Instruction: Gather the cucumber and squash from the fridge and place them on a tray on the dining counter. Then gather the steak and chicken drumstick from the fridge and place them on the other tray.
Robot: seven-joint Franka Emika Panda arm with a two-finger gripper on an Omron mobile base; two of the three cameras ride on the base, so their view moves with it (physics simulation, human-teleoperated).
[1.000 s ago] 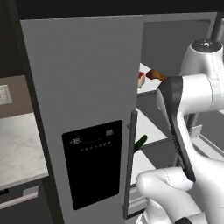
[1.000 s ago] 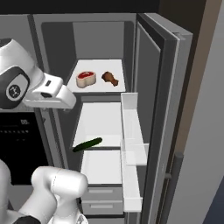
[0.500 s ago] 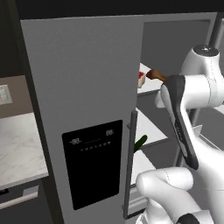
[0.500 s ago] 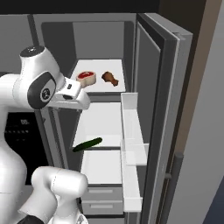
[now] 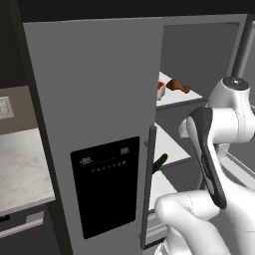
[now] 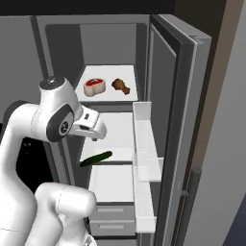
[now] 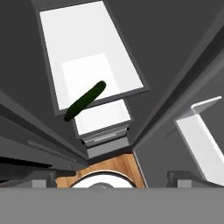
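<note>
The fridge [image 6: 166, 96] stands with its right door swung open. On the upper shelf lie the red steak [image 6: 94, 86] and, to its right, the brown chicken drumstick [image 6: 121, 86]; both also show past the shut door's edge, steak [image 5: 161, 92] and drumstick [image 5: 178, 86]. A dark green cucumber [image 6: 96, 159] [image 5: 159, 163] lies slantwise on a lower white shelf. My gripper [image 6: 97, 135] hangs open in front of the middle shelf, above the cucumber and apart from it. Looking down along the hand, the cucumber [image 7: 85, 100] sits ahead of the gripper [image 7: 111, 177], whose jaws hold nothing. Squash, trays and dining counter are out of view.
White door bins [image 6: 144, 158] jut from the open door at the right of the shelves. White drawers [image 6: 113, 211] sit below the shelves. The shut left door carries a black dispenser panel [image 5: 104, 184] and a dark handle [image 5: 148, 184]. A marble worktop [image 5: 20, 169] lies left.
My hand has moved right and down, from level with the upper shelf to in front of the middle shelf, and now tilts down over the cucumber. The jaws stayed open.
</note>
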